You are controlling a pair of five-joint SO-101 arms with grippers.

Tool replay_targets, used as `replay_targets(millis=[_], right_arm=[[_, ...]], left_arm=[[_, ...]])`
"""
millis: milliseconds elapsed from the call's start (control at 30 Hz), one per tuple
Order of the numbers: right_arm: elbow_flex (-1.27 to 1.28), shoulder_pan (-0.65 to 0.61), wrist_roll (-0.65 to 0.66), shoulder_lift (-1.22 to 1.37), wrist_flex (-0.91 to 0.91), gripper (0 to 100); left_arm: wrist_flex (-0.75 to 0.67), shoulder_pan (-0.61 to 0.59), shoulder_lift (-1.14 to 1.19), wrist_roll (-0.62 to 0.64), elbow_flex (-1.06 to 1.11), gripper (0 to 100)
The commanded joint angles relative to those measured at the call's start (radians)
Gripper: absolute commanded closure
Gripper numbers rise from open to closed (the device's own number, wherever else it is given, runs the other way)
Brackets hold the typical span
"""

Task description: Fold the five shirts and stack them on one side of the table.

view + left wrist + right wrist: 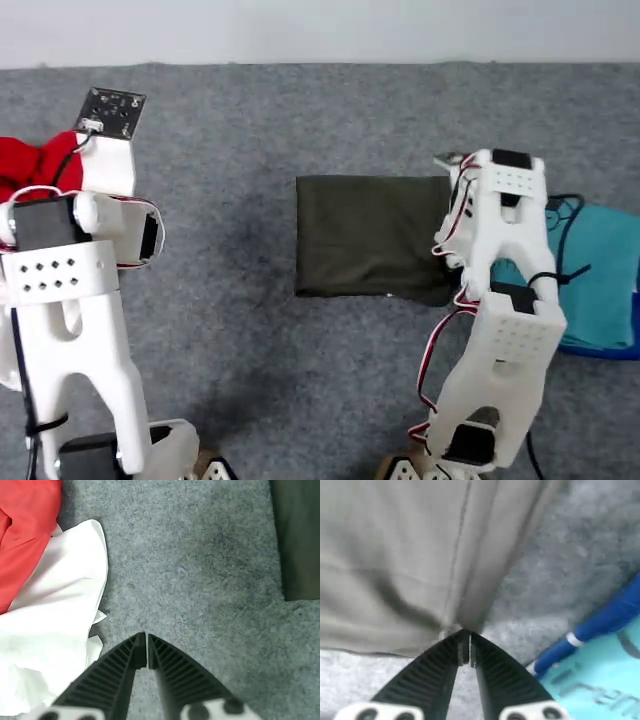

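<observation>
The folded olive shirt [370, 235] lies mid-frame in the high view, and the right claw [465, 632] is shut at its right edge. A teal shirt [600, 280] sits at far right. The left claw [146, 637], pressed together, hangs beside the white shirt [55, 605] and red shirt [30, 165] at upper left.

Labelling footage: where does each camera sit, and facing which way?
High view: fixed overhead, looking down; left arm, right arm, olive shirt.
Left wrist view: on left arm, looking down past shut left gripper at white shirt.
Right wrist view: on right arm, right gripper shut at olive shirt's edge.
Shared: olive shirt, all three views.
</observation>
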Motion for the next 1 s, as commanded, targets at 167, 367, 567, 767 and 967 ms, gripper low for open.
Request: replay_targets(millis=[167, 367, 567, 767, 967], right_arm=[[-0.218, -0.153, 0.008, -0.11, 0.159, 99.0], [-0.216, -0.214, -0.044, -0.147, 0.157, 91.8], [-0.221, -0.22, -0.287, -0.094, 0.134, 63.0], [-0.221, -0.229, -0.388, -0.007, 0.05, 59.7], [-0.221, -0.225, -0.45, 0.104, -0.038, 59.7]], left_arm=[[0.009, -0.006, -0.038, -0.003, -0.001, 98], [0.009, -0.006, -0.038, -0.003, -0.001, 98], [0.006, -0.006, -0.037, -0.009, -0.001, 98], [0.003, -0.006, -0.032, -0.011, -0.002, 98], [0.003, -0.006, -0.029, -0.011, -0.002, 98]])
